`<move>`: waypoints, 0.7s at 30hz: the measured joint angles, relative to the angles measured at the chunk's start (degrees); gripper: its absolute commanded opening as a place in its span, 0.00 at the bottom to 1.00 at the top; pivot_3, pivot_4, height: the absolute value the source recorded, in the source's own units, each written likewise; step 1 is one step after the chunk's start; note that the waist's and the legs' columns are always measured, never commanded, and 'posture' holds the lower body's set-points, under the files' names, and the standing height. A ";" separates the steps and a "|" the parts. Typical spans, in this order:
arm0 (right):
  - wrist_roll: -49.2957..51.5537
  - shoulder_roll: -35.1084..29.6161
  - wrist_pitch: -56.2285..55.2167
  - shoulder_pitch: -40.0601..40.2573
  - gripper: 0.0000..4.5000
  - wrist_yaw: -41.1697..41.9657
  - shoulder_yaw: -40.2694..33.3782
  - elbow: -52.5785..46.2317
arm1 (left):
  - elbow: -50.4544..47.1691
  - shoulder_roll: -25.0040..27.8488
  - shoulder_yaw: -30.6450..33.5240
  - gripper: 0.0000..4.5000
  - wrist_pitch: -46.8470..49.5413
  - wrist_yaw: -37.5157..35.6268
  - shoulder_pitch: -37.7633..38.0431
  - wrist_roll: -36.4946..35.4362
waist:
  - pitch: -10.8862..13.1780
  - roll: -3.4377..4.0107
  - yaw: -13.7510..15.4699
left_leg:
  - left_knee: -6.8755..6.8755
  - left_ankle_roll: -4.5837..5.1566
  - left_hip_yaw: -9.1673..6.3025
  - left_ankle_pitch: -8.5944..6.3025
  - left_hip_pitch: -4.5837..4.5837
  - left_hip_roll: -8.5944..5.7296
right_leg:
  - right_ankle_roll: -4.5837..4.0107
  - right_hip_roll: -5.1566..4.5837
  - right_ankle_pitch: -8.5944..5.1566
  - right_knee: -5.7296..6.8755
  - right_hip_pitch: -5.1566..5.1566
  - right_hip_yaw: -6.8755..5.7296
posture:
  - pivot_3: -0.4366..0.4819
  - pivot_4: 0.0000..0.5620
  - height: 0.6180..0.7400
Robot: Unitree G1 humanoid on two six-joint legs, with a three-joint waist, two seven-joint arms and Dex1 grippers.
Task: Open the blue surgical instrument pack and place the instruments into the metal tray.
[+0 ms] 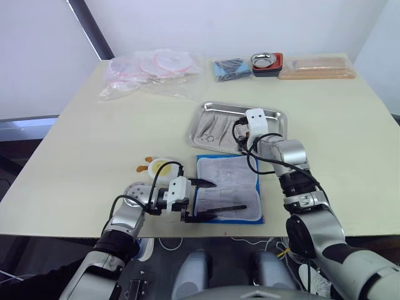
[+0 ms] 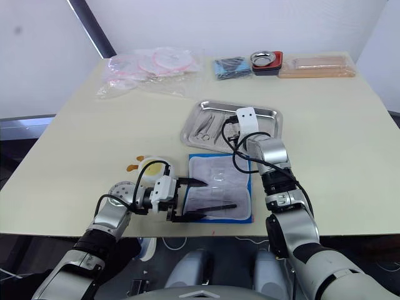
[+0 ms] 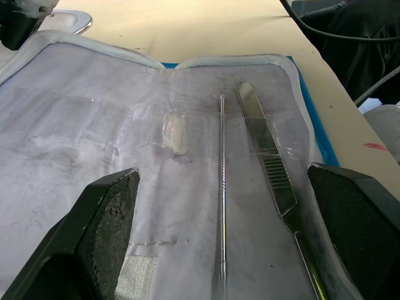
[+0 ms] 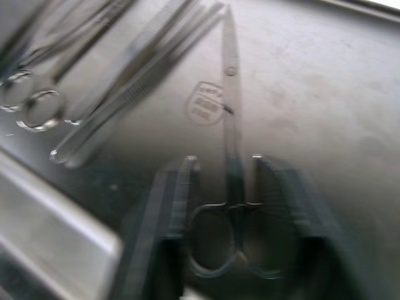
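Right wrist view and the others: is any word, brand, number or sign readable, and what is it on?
Embossed stamp on the floor of the large shallow stainless steel tray: too blurred to read.
Bright blue flat instrument pack, open with pale lining up: no print legible.
Nothing else carries readable text.

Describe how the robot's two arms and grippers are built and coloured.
Both arms have silver-grey metallic segments with black joints, and loose black cables loop along the forearms. Each wrist carries a white block-shaped housing. The left gripper has two black fingers, long and tapering; its pads show a rough, textured surface. The right gripper has two dark fingers, squared at the tips.
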 measured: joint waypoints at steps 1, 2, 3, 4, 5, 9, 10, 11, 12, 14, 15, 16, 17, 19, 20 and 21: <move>0.05 -0.23 0.07 -0.01 0.81 0.09 -0.02 -0.43 | 0.00 0.00 0.00 1.00 0.00 0.00 0.01 0.00 | 0.00 0.00 -0.11 | -0.01 0.02 -0.03 0.01 0.00 -0.05 | 0.00 0.00 0.00 0.00 0.01 0.03 | 0.48 0.27 1.00; 0.09 -0.36 0.15 0.00 0.89 0.16 -0.02 -0.62 | 0.00 0.00 0.00 1.00 0.00 0.00 0.01 0.00 | 0.01 -0.01 -0.15 | -0.01 0.02 -0.04 0.01 -0.01 -0.06 | 0.00 0.00 0.00 0.00 0.01 0.04 | 0.48 0.27 1.00; 0.07 -0.83 0.30 0.15 0.99 0.39 0.33 -1.24 | 0.00 0.00 0.00 1.00 0.00 0.00 -0.02 0.00 | 0.01 -0.01 -0.19 | -0.01 0.03 -0.06 0.02 -0.02 -0.09 | 0.01 -0.01 0.00 0.00 0.00 0.06 | 0.48 0.27 1.00; 0.05 -1.57 0.48 0.43 0.99 0.96 0.77 -2.52 | 0.00 -0.01 0.00 1.00 0.00 0.00 -0.02 0.00 | 0.01 -0.01 -0.26 | -0.01 0.04 -0.09 0.02 -0.04 -0.12 | 0.01 -0.01 0.00 0.00 0.00 0.09 | 0.48 0.27 1.00; 0.03 -2.35 0.53 0.51 0.99 1.35 0.99 -3.75 | 0.00 0.00 0.00 1.00 0.00 0.00 -0.02 0.00 | 0.01 0.00 -0.32 | -0.02 0.05 -0.10 0.03 -0.04 -0.14 | 0.02 -0.01 0.00 0.00 0.00 0.11 | 0.48 0.27 1.00; 0.06 -4.89 0.55 1.96 0.99 3.33 2.31 -8.82 | 0.00 -0.01 -0.01 1.00 -0.02 0.00 -0.03 0.00 | 0.02 -0.02 -0.35 | -0.02 0.05 -0.19 0.03 -0.06 -0.19 | 0.03 -0.01 -0.01 0.00 0.00 0.10 | 0.48 0.27 1.00; 0.07 -5.44 0.53 2.40 0.99 3.78 2.58 -9.72 | 0.01 -0.01 0.00 1.00 -0.03 0.00 -0.01 0.00 | 0.02 -0.02 -0.36 | -0.02 0.05 -0.20 0.03 -0.06 -0.20 | 0.04 -0.01 -0.01 0.00 0.00 0.11 | 0.48 0.27 1.00; 0.32 -6.66 0.36 3.66 0.99 5.20 3.08 -12.07 | 0.00 -0.04 -0.05 1.00 -0.04 0.00 -0.05 0.00 | 0.02 -0.02 -0.34 | -0.03 0.05 -0.23 0.03 -0.08 -0.21 | 0.06 -0.02 -0.02 -0.01 0.00 0.10 | 0.48 0.27 1.00; 0.89 -7.83 -0.25 5.20 0.99 6.93 3.16 -14.46 | 0.00 -0.03 -0.04 1.00 -0.06 0.00 -0.03 0.00 | 0.02 -0.01 -0.35 | -0.03 0.06 -0.24 0.03 -0.07 -0.22 | 0.07 -0.02 -0.03 0.00 0.01 0.11 | 0.48 0.27 1.00; 1.53 -8.67 -0.99 6.55 0.99 8.41 3.23 -16.37 | 0.00 -0.04 -0.06 1.00 -0.06 0.00 -0.05 0.00 | 0.02 -0.01 -0.36 | -0.04 0.06 -0.24 0.03 -0.08 -0.23 | 0.07 -0.02 -0.03 -0.01 0.01 0.11 | 0.48 0.27 1.00; 2.22 -9.42 -2.10 8.06 0.99 9.82 3.41 -18.46 | 0.00 -0.04 -0.05 1.00 -0.11 0.00 -0.03 -0.01 | 0.02 -0.02 -0.32 | -0.04 0.06 -0.29 0.03 -0.09 -0.24 | 0.08 -0.02 -0.03 -0.01 0.01 0.09 | 0.48 0.27 1.00; 2.72 -10.35 -3.31 9.79 0.99 11.61 3.91 -20.50 | 0.02 -0.02 -0.04 1.00 -0.11 0.00 -0.03 -0.01 | 0.02 0.00 -0.35 | -0.04 0.05 -0.29 0.03 -0.08 -0.25 | 0.08 -0.02 -0.04 -0.01 0.01 0.10 | 0.48 0.27 1.00; 3.67 -12.25 -4.97 12.43 0.99 14.73 4.99 -23.42 | 0.02 0.00 0.00 1.00 -0.14 0.01 -0.02 -0.02 | 0.05 -0.02 -0.37 | -0.05 0.05 -0.32 0.03 -0.09 -0.25 | 0.09 -0.03 -0.04 -0.02 0.01 0.08 | 0.48 0.27 1.00; 5.10 -15.04 -7.87 16.67 0.99 19.51 6.51 -27.40 | 0.02 0.00 -0.04 1.00 -0.20 0.00 -0.04 -0.02 | 0.07 -0.05 -0.39 | -0.05 0.05 -0.40 0.03 -0.10 -0.25 | 0.10 -0.06 -0.05 -0.03 0.01 0.06 | 0.48 0.27 1.00; 5.43 -15.64 -8.97 17.78 0.99 20.73 6.74 -28.18 | 0.03 0.00 -0.01 1.00 -0.20 0.01 -0.02 -0.02 | 0.08 -0.05 -0.42 | -0.05 0.05 -0.48 0.03 -0.09 -0.26 | 0.10 -0.07 -0.05 -0.04 0.01 0.07 | 0.48 0.27 1.00; 5.98 -17.80 -11.94 20.27 0.99 23.85 7.77 -30.00 | 0.03 -0.01 -0.03 1.00 -0.21 0.01 -0.04 -0.02 | 0.14 -0.10 -0.40 | -0.06 0.04 -0.62 0.03 -0.10 -0.29 | 0.12 -0.09 -0.06 -0.04 0.00 0.06 | 0.48 0.27 1.00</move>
